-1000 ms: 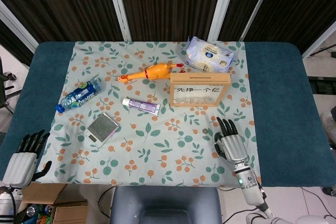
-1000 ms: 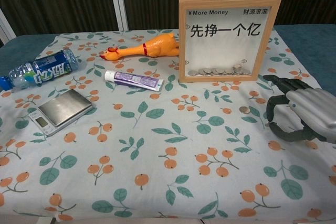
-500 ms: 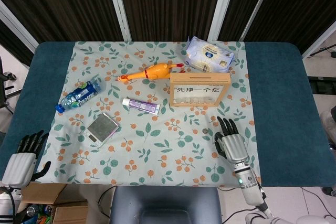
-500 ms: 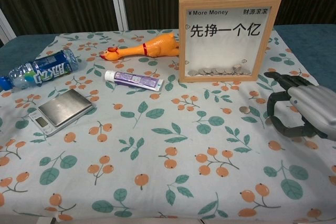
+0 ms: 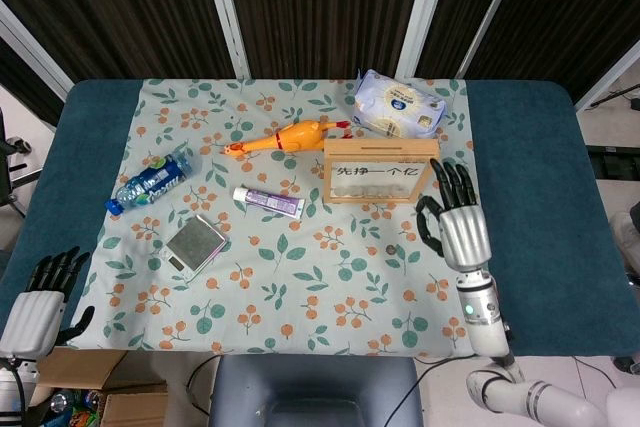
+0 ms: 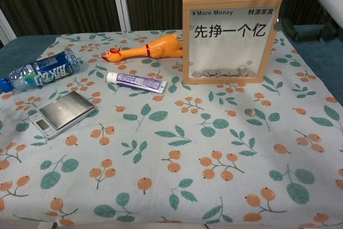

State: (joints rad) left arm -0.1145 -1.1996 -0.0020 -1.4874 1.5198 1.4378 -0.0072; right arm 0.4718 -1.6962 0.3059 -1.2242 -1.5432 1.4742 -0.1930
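I have the blue table (image 5: 530, 197) under its leaf-and-berry printed cloth (image 5: 300, 277), and on it the wooden-framed glass coin box with Chinese lettering (image 5: 381, 171) standing upright at the far right of the cloth. My right hand (image 5: 455, 217) hovers just beside that box's right edge, fingers mostly closed and holding nothing. As I judge it, the work is barely begun: a single small round coin (image 6: 249, 112) lies untouched on the cloth in front of the box, apart from the hand. My left hand (image 5: 38, 297) hangs off the near left corner, fingers apart, empty. The chest view shows the coins heaped inside the box; the head view alone shows the left hand and the whole right hand.
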